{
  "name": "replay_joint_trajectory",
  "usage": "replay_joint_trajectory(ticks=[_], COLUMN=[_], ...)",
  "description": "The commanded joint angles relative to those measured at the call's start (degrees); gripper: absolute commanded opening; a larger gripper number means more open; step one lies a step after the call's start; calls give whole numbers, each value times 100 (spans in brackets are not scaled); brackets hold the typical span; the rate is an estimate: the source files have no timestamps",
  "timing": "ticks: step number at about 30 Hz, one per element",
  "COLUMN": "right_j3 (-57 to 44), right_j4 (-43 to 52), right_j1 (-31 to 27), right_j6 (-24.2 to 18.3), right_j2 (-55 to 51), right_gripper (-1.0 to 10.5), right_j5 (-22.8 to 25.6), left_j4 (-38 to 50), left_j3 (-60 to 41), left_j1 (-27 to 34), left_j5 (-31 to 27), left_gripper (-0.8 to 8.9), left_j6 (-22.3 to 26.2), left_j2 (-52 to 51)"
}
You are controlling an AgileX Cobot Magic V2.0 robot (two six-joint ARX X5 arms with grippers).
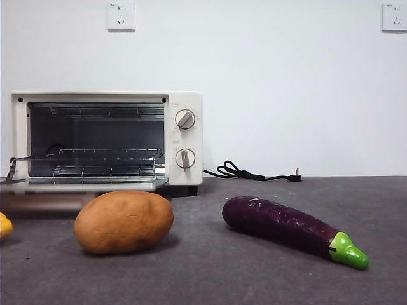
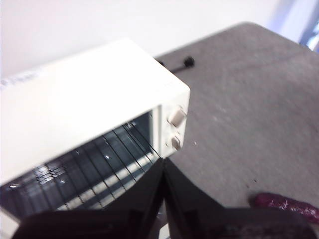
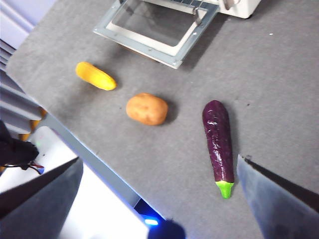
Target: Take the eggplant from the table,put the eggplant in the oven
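The dark grey surface (image 1: 381,203) held the eggplant (image 1: 283,226), right of the potato (image 1: 124,221), near the open oven (image 1: 107,138). Your right end effector (image 3: 159,199) hung wide open, empty; the left end effector (image 2: 163,199) was closed, empty. You should have gripped mid-body, across its width.

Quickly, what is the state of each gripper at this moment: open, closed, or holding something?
Left gripper: closed, holding nothing, above the oven's open front.
Right gripper: open wide, holding nothing, high above the eggplant.
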Motion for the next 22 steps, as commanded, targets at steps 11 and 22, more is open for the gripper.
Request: replay_joint_trajectory(ticks=[11, 22], right_j3=[22, 22], right_j4=[-118, -363], right_j1=[46, 581], right_j6=[-46, -201], right_j2=[337, 1513], right_gripper=[626, 625], right_j5=[492, 1023], left_j4=[-267, -1185], left_j3=[323, 1086], left_j1=[13, 11], left_j5=[-922, -1360], left_gripper=[-5, -5], left_j6=[-267, -400], left_j2=[-1172, -1873])
